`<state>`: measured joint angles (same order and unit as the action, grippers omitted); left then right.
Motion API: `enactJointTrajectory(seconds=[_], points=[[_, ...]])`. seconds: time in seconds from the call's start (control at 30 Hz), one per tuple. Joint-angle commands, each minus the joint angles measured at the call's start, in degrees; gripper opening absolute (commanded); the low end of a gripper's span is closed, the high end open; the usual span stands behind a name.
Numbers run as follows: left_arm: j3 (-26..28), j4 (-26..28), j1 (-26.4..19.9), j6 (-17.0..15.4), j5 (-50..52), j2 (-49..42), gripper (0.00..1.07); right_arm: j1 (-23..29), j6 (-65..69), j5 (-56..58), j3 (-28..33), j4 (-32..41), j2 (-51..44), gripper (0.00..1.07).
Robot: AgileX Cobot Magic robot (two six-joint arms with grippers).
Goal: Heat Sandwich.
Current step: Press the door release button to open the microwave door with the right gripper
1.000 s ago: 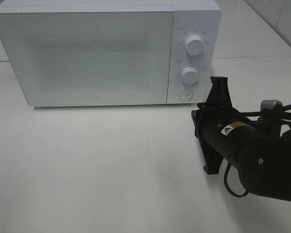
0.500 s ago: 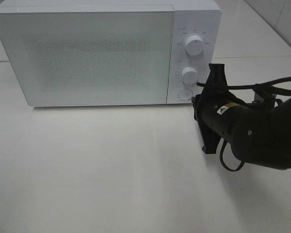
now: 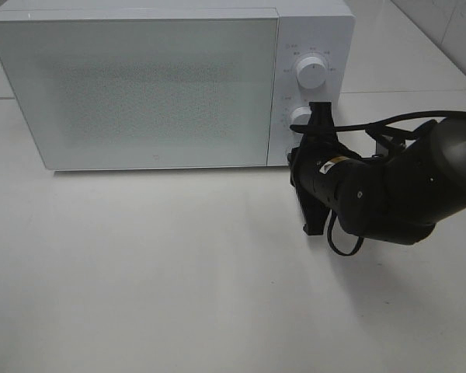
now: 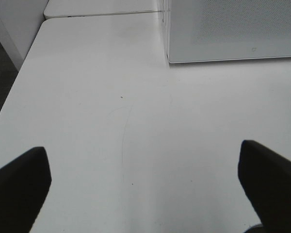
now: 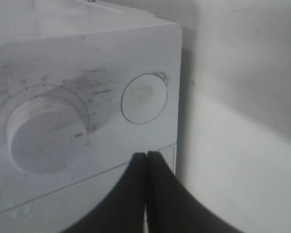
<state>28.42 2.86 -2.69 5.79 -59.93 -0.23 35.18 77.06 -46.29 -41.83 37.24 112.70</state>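
The sandwich is out of view in every frame. The white microwave (image 3: 140, 85) stands at the back of the table with its door closed. My right gripper (image 5: 146, 154) is shut and empty, its tips just below the round button (image 5: 144, 98) beside the lower knob (image 5: 43, 133) on the control panel. From above, the right arm (image 3: 373, 194) reaches the panel's lower corner and covers the button. My left gripper (image 4: 145, 189) is open over bare table, its fingers (image 4: 19, 187) wide apart, with the microwave's corner (image 4: 233, 29) ahead of it.
The upper knob (image 3: 311, 71) on the panel is uncovered. White table (image 3: 140, 272) stretches in front of the microwave. The table's edge (image 4: 14, 73) shows in the left wrist view, with dark floor beyond it.
The right arm has moved left and toward the microwave, from beside the control panel to right in front of its lower corner. The left gripper has not moved.
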Motion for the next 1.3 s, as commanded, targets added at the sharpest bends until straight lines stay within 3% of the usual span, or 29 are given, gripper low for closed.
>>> enactJointTrajectory(seconds=[0.03, 0.93, 1.3], points=[[-0.1, 0.4, -0.2, -0.1, 0.5, -1.0, 0.98, -1.2, 0.5, 1.3, -2.2, -0.9, 1.3, 0.00], [-0.1, 0.4, -0.2, -0.1, 0.5, -1.0, 0.98, -5.2, 1.4, 0.5, -9.7, 0.1, 8.0, 0.00], [-0.1, 0.4, -0.2, -0.1, 0.5, -1.0, 0.98, -5.2, 3.0, -1.3, -9.9, -0.9, 8.4, 0.00]])
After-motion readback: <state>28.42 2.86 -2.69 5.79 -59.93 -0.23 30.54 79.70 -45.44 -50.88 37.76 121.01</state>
